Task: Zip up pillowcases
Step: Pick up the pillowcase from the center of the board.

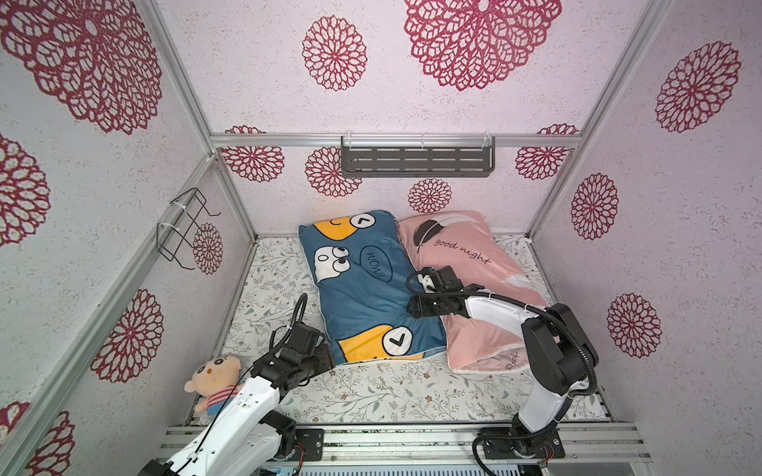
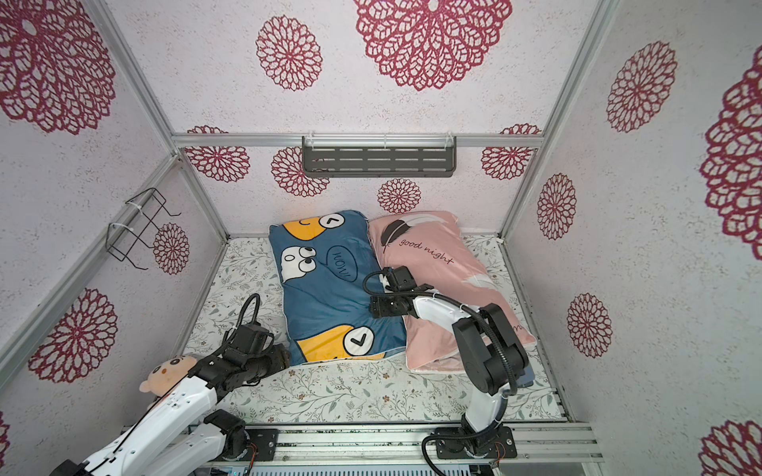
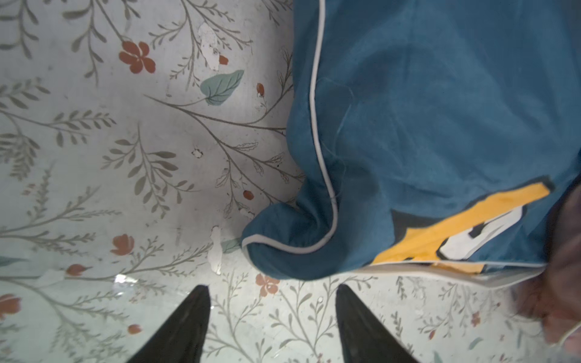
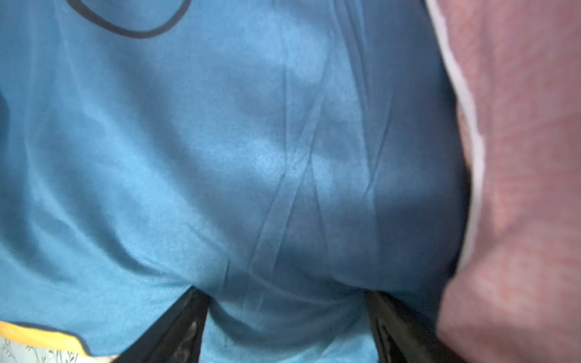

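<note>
Two pillowcases lie side by side on the floral sheet (image 1: 391, 395), with their long sides touching. The blue pillowcase (image 1: 363, 288), with yellow and white cartoon faces and a speech bubble, lies to the left. The pink pillowcase (image 1: 474, 263), with a black feather and the words "good night", lies to the right, and both far ends reach almost to the back wall. The left gripper (image 3: 273, 292) is low over the sheet, just beside the near left corner of the blue pillowcase. In the left wrist view its two black fingers (image 3: 185, 320) stand apart with only the flowered cloth between them, so it holds nothing. In that view the corner, with its white piping, is folded and a little lifted. Along the near edge a pale strip shows under the blue cloth. The right gripper (image 4: 283, 294) is on the blue pillowcase, close to its border with the pink one, about halfway along its length. Its fingers are wide and press into the cloth, and a wrinkled mound of blue cloth rises between them. I cannot tell if this cloth is really pinched. A plush doll (image 1: 214, 379) lies at the near left edge of the sheet, beside the left arm. A wire rack (image 1: 185, 226) hangs on the left wall and a grey shelf (image 1: 416, 158) on the back wall.
</note>
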Tool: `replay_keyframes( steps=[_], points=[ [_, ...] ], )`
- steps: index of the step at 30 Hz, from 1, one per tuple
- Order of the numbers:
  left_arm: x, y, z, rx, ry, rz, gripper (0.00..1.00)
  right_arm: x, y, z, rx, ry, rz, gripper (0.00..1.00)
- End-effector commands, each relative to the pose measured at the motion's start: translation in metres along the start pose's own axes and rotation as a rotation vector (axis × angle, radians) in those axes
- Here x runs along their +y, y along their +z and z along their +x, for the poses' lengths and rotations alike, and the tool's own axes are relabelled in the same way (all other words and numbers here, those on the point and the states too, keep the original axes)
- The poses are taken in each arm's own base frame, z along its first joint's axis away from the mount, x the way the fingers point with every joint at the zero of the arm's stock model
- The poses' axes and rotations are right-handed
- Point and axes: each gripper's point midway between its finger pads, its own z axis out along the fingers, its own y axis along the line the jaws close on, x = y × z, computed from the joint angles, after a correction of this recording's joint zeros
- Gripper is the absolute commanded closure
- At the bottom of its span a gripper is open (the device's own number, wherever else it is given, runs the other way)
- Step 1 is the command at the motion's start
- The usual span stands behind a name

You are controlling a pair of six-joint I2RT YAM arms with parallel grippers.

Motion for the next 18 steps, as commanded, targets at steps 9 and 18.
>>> replay_keyframes(
  steps=[9, 18],
  points=[
    [-0.01, 0.022, 0.0, 0.017, 0.049, 0.052, 0.48, -0.03, 0.002, -0.014, -0.007, 0.059, 0.048, 0.2],
    [0.003, 0.036, 0.011, 0.059, 0.062, -0.006, 0.42, -0.036, -0.001, -0.02, -0.019, 0.066, 0.059, 0.2]
  ],
)
